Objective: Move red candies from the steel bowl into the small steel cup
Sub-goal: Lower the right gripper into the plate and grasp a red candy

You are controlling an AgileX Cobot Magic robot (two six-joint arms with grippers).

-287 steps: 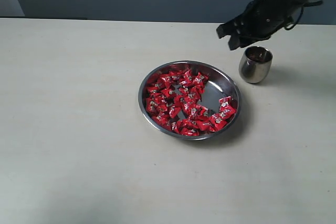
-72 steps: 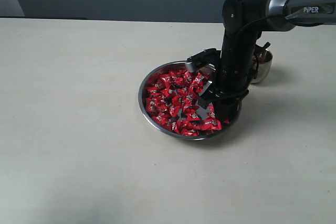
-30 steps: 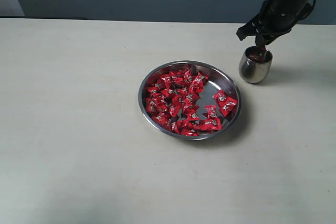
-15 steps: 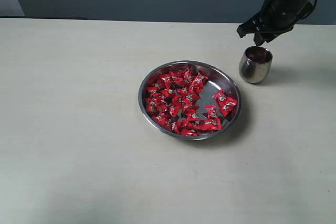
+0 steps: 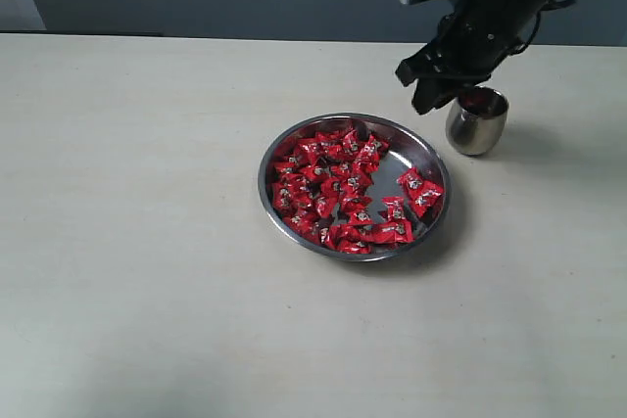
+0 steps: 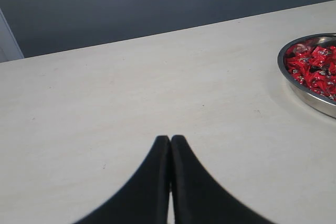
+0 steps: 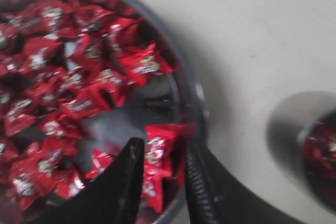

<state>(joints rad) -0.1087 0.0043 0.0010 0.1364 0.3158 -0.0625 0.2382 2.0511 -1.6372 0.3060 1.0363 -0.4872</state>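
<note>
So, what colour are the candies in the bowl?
The candies are shiny red with small white marks, clearest in the right wrist view.

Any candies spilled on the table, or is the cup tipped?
Nothing stands out. The red candies lie inside the steel bowl, some red shows inside the small steel cup, and none lie on the table. The cup stands upright, apart from the bowl.

The red candies (image 5: 333, 188) carry small white marks.
</note>
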